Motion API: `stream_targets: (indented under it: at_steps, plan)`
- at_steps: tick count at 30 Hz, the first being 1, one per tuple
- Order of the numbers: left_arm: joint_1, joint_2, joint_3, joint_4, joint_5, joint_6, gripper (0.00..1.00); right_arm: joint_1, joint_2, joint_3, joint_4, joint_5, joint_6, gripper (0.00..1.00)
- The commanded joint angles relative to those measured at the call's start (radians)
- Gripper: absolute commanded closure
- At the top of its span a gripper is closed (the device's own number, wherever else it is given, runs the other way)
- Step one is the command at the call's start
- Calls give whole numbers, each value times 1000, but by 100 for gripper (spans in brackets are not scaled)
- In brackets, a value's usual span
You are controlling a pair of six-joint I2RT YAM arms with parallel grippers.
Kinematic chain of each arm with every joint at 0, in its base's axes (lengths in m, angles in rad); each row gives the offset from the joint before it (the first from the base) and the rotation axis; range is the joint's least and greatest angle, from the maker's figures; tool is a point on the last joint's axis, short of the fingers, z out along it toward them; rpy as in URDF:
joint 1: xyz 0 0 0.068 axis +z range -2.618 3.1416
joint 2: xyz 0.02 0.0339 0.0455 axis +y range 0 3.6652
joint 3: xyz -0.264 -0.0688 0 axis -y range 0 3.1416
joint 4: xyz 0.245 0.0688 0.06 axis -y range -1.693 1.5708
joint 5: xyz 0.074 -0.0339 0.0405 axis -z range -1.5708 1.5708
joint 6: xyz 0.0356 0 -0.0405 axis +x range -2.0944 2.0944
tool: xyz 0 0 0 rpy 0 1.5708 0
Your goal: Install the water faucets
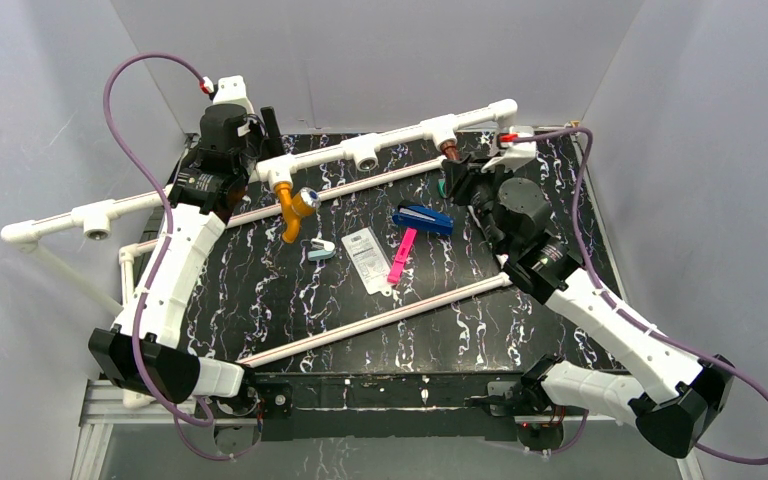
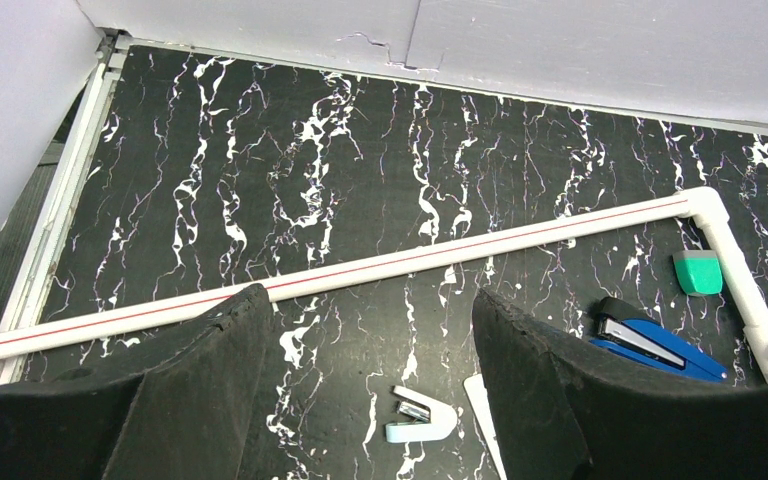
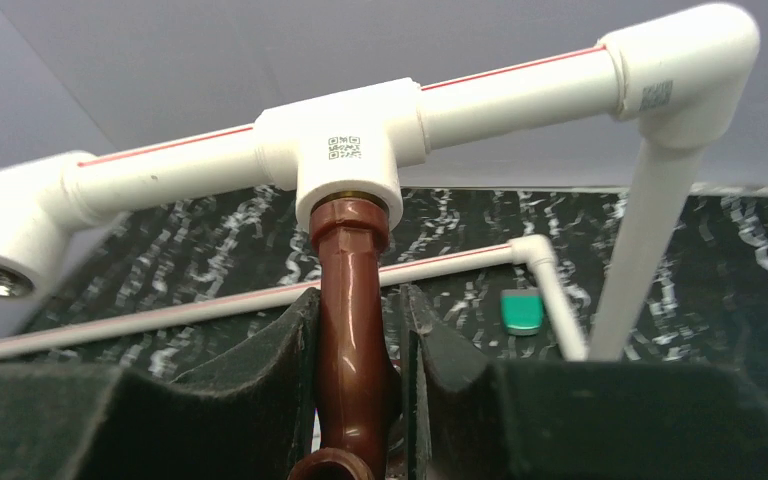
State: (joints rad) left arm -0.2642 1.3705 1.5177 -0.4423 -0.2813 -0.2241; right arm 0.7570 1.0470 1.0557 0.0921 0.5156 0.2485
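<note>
We see the black marbled table [image 1: 290, 300] filling the top view, with a white pipe frame [image 1: 400, 140] whose raised rail crosses it from 9 o'clock up to 1 o'clock. The left arm reaches to 11 o'clock, and its wrist view shows the left gripper [image 2: 368, 320] released, its two black fingers spread wide over bare tabletop with nothing between them. The right arm reaches to 1 o'clock, where the right gripper [image 3: 357, 310] is clenched on the dark brown faucet [image 3: 350, 260]. Its pads press both sides of the body, and the faucet's top end sits in the downward mouth of a white tee [image 3: 345, 150]. The orange faucet [image 1: 288, 205] hangs from another tee at about 10 o'clock, its silvery knob [image 1: 307, 198] facing 3 o'clock, and neither gripper touches it. Near the table's middle lie a blue stapler [image 1: 422, 219], a white packet [image 1: 365, 258] and a pink strip [image 1: 401, 256] just beside it. Smaller still are a pale blue staple remover [image 2: 420, 415] at 9 o'clock of the packet and a green eraser [image 3: 522, 311] near the frame's corner post.
</note>
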Motion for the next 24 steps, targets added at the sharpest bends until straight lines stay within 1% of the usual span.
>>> stream_targets:
  at_steps: [1, 7, 12, 19, 21, 24]
  plan:
    - [-26, 11, -68, -199, 44, 2, 28, 13, -14, -33, 91, -154, 473, 99]
    - [-26, 13, -69, -197, 45, 2, 28, -9, -10, -76, 162, -186, 757, 99]
    - [-28, 13, -71, -197, 44, 3, 28, -50, 17, -96, 192, -273, 1020, 99]
    - [-28, 17, -66, -197, 46, 3, 28, -65, -13, -209, 318, -251, 1288, 99]
    - [-30, 20, -64, -196, 48, 3, 28, -67, -28, -240, 324, -242, 1372, 99]
    - [-32, 18, -70, -196, 45, 5, 28, -67, -54, -251, 298, -221, 1442, 99]
